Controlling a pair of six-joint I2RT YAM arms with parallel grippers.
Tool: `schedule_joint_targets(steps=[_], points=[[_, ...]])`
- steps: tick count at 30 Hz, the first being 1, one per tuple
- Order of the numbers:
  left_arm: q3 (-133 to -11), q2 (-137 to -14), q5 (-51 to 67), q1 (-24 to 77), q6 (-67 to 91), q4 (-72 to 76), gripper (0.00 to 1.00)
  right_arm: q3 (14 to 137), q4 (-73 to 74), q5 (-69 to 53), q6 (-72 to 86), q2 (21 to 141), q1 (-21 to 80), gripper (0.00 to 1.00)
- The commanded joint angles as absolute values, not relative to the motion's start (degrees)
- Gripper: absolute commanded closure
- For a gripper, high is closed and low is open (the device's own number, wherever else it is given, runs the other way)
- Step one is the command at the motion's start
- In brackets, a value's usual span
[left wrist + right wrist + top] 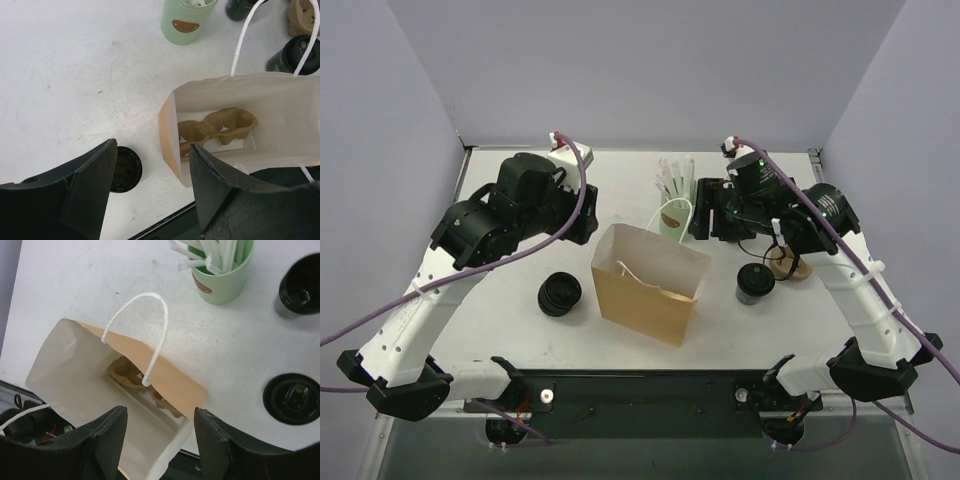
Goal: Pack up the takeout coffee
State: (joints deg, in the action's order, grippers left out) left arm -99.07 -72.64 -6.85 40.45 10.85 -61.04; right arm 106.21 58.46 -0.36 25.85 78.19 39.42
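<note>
Our right gripper (160, 412) and left gripper (152, 150) hover by the paper bag (640, 305), jaws apart and empty. Right of it the takeout coffee (755, 283) stands upright. We should grasp its body squarely and keep it level.

The white tabletop (520, 325) carries an upright brown paper bag (650, 285) at its middle, with a squat stack of black lids (559, 293) near it on the left. Behind the bag stands a mint-green cup (672, 218) holding white straws. To the bag's right stand the black, lidded takeout coffee (755, 283) and, just beside it, a tan pulp piece (788, 266).
</note>
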Motion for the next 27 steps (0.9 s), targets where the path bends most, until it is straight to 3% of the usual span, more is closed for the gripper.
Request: schedule_joint_targets(steps=[1,12,17,23,27], points=[[-99.67,-72.42,-1.85,37.09,10.37,-59.42,0.31,104.70,70.31,6.59,46.38,73.93,40.25,0.44],[-105.29,-78.39,1.50,36.47,10.28,-54.32,0.35,92.21,69.88,13.10,54.58,72.95,50.00,0.47],[-106.34,-76.82,-4.91,36.47,10.20,-53.79,0.36,91.14,68.64,13.62,50.81,74.79,50.10,0.74],[-112.49,-78.04,-8.61,36.47,8.62,-58.08,0.35,93.33,68.03,12.40,35.27,77.43,49.57,1.00],[-114.00,-78.23,-9.22,36.47,8.35,-62.40,0.36,98.16,67.67,4.32,20.68,80.76,46.68,1.00]])
